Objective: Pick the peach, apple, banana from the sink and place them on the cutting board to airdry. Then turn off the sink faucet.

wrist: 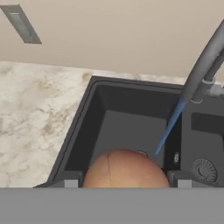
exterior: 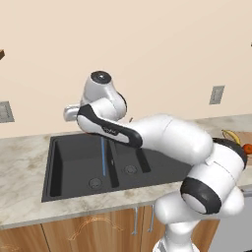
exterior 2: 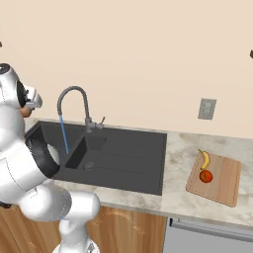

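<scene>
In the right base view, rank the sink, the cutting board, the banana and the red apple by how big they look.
1. sink, by far the largest.
2. cutting board.
3. banana, longer than the apple but thin.
4. apple, rounder; close to the banana in overall area, so the last two are nearly a tie.

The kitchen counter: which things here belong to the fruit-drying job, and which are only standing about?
Belong to the job: peach between the gripper fingers; banana and apple on the cutting board; sink; sink faucet, water running.

Only standing about: wall outlet; cabinet doors below.
</scene>
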